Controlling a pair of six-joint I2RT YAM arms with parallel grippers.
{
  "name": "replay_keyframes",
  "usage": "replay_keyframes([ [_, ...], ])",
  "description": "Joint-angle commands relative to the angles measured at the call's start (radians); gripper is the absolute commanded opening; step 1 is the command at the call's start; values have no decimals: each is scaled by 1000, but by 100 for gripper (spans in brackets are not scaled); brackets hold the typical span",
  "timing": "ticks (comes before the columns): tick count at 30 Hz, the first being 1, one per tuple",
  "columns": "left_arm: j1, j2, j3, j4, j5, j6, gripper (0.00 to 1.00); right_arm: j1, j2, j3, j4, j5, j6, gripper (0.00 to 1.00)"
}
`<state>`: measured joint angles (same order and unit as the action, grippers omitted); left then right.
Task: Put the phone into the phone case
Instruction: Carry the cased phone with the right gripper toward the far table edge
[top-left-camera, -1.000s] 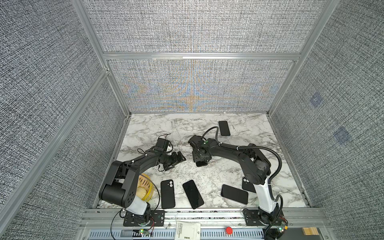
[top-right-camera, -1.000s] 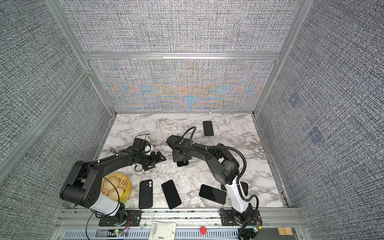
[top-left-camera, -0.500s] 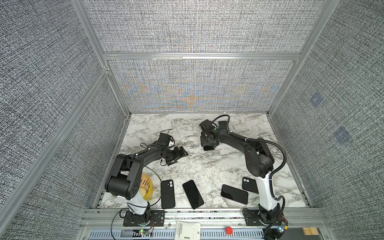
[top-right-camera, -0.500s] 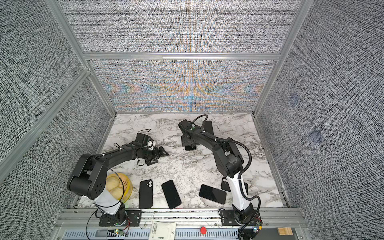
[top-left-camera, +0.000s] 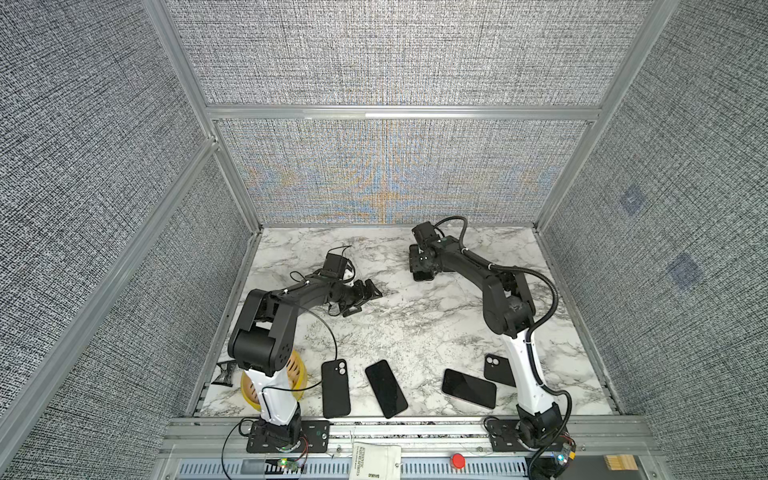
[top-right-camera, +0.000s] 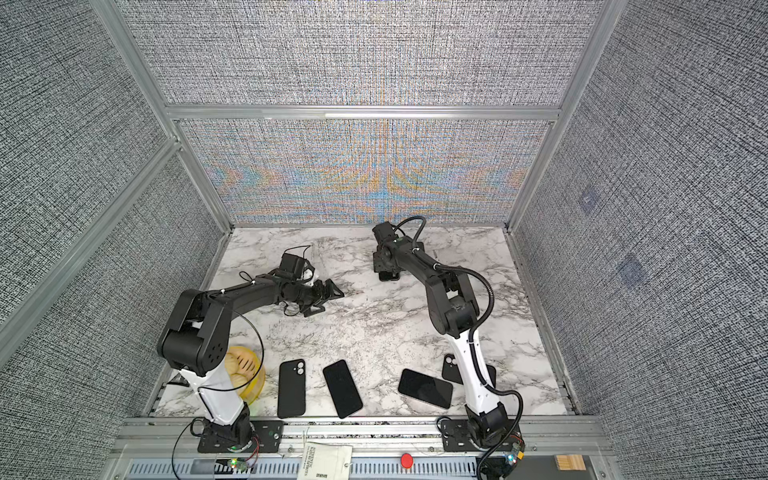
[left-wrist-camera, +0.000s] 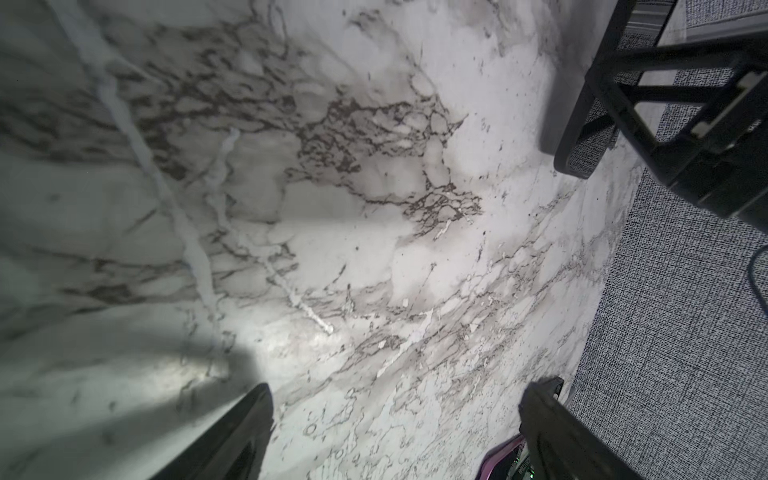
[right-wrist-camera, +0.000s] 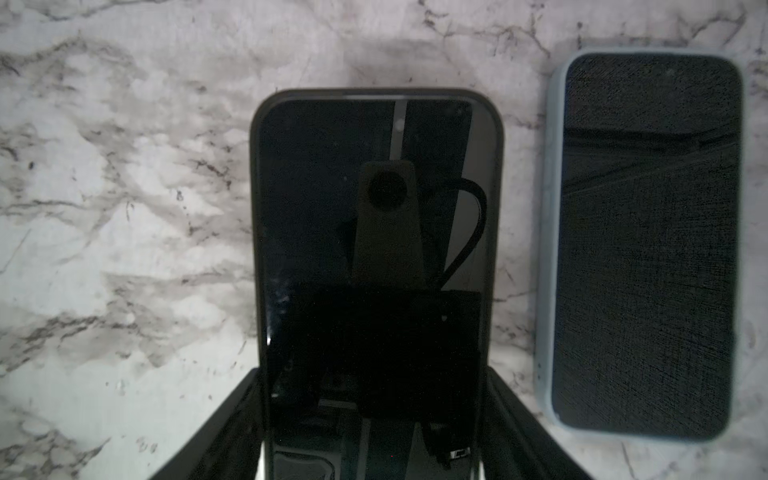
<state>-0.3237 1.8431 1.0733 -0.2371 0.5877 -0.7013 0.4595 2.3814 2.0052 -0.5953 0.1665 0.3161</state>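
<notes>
One phone (right-wrist-camera: 376, 232) in right gripper (right-wrist-camera: 372, 376); tag (top-left-camera: 376, 461) lettering illegible

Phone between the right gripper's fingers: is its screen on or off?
Off. The phone is black glass showing only dim reflections, no lit picture.

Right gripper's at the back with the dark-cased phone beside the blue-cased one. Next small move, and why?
Probably open the right gripper to release the dark-cased phone: it looks already cased, lies parallel beside the light-blue-cased phone without touching it, and the fingers clasp its long edges. Contact with the table is unclear.
</notes>
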Motion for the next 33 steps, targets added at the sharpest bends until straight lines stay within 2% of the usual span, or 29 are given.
replay_keyframes([
  [1, 2, 19, 14, 10, 30, 0, 94, -10, 29, 59, -7, -9, -23, 56],
  [11, 2, 28, 16, 10, 29, 3, 94, -41, 143, 241, -95, -31, -20, 56],
  [28, 2, 18, -7, 28, 36, 6, 94, -42, 164, 271, -202, -46, 7, 56],
  [33, 3, 10, -20, 35, 38, 5, 94, -41, 170, 280, -202, -40, 20, 59],
])
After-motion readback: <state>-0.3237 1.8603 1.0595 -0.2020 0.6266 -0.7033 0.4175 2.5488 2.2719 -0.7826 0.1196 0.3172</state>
